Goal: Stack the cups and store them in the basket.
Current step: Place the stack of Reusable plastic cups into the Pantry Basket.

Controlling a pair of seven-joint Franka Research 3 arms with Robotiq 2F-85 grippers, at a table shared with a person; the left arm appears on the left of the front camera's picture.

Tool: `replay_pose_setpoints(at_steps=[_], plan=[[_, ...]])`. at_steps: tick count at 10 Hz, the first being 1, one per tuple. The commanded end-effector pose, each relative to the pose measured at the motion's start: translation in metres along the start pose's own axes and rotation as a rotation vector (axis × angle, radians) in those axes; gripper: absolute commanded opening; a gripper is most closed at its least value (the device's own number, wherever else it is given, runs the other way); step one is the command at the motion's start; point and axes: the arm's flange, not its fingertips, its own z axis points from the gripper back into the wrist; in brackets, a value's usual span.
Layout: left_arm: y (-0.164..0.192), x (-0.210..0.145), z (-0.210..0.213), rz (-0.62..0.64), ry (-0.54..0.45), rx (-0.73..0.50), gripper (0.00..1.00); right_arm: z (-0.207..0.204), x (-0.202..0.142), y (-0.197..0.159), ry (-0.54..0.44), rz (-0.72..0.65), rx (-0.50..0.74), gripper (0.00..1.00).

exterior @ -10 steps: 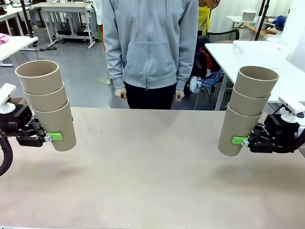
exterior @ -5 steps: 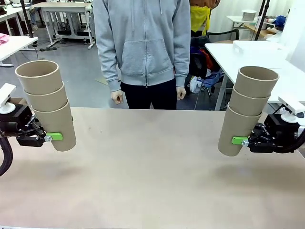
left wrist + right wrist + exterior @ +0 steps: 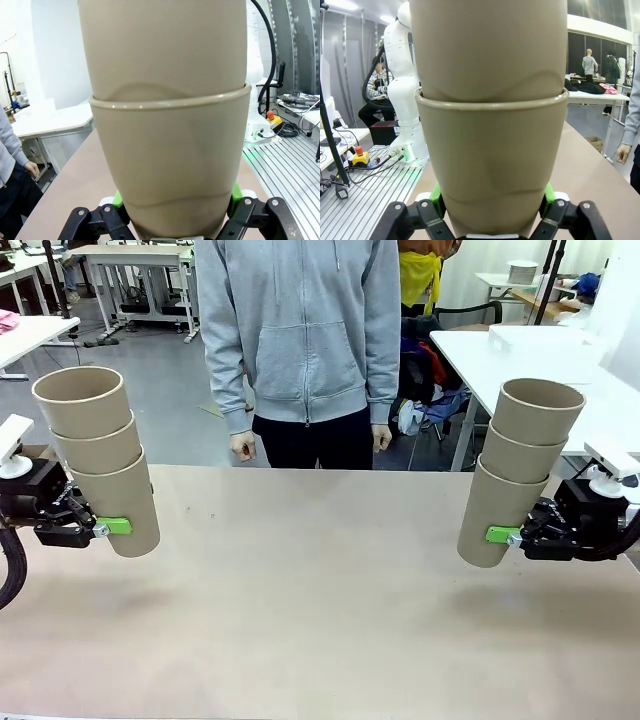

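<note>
Left stack: three cups nested, the left stack (image 3: 100, 455) sits at the left edge of the table (image 3: 320, 630), mouths up, leaning outward and raised off the top, with its shadow on the wood below.
Left gripper: the left gripper (image 3: 113, 527) comes in sideways and its jaws are clamped on the lowest cup near its base. In the left wrist view the green pads (image 3: 236, 192) press both sides of that cup.
Right stack: three more cups nested, the right stack (image 3: 520, 470) is at the right edge, well apart from the left one, also raised and leaning outward.
Right gripper: the right gripper (image 3: 502, 534) has its jaws closed on the lowest cup of that stack, low on its wall.
Person: a person (image 3: 305, 330) in a grey hoodie stands at the far side, between the two stacks. One hand (image 3: 243, 446) and the other hand (image 3: 381, 438) hang down, touching nothing.
Around: a white side table (image 3: 470, 350) stands behind the right stack, and more desks (image 3: 130, 255) are far back on the left.
</note>
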Motion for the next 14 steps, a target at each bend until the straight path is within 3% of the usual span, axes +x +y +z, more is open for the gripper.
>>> replay_pose_setpoints(at_steps=[1, 14], plan=[[-0.0012, 0.0028, -0.0015, -0.009, -0.007, -0.005, 0.84, 0.0002, 0.0041, -0.0006, -0.003, 0.011, -0.001, 0.84], [-0.0012, 0.0028, -0.0015, -0.009, -0.007, -0.005, 0.84, 0.0002, 0.0041, -0.0006, -0.003, 0.011, -0.001, 0.84]])
